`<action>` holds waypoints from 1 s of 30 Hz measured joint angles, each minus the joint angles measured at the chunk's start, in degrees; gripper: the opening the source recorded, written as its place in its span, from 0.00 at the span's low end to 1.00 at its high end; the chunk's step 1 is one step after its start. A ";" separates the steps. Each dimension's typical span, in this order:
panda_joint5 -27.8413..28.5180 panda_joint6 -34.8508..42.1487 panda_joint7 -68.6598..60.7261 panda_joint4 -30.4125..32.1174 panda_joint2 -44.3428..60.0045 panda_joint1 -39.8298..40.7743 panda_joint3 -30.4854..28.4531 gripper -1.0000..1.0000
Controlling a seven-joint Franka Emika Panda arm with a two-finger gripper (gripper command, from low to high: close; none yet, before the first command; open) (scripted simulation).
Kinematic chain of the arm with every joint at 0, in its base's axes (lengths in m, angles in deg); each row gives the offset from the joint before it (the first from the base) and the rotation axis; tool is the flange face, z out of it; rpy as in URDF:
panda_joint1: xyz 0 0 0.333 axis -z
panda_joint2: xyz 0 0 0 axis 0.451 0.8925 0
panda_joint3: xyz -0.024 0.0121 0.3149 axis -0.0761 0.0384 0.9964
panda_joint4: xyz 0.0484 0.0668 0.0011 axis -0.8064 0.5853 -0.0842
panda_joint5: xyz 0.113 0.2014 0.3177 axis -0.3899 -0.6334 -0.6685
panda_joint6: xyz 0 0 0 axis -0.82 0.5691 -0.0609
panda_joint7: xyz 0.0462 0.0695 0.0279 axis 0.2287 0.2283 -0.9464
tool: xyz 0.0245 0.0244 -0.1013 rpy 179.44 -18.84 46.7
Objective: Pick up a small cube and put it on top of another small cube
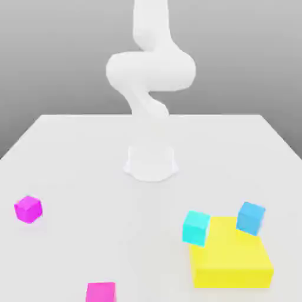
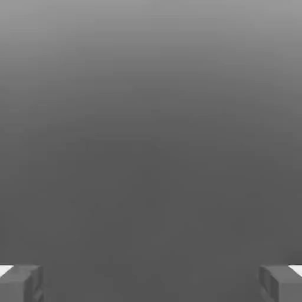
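Gripper [image 2: 151,284] wide open and empty, aimed away from the table [image 1: 118,236]; pink cube [image 1: 101,292] well below, at the near edge of the exterior view.

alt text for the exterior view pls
White robot arm upright behind four small cubes: magenta at the view's left, hot-pink at the bottom edge, cyan and blue by a flat yellow block at right.

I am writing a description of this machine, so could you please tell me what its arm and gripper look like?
The arm is plain white, with smooth, rounded segments and a flared round foot on the table. No cables or markings can be made out on it. The gripper has two dark grey, blocky fingers, with a white patch beside each.
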 joint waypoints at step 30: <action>-6.66 -20.65 -17.04 0.49 62.31 1.54 -7.10 0.50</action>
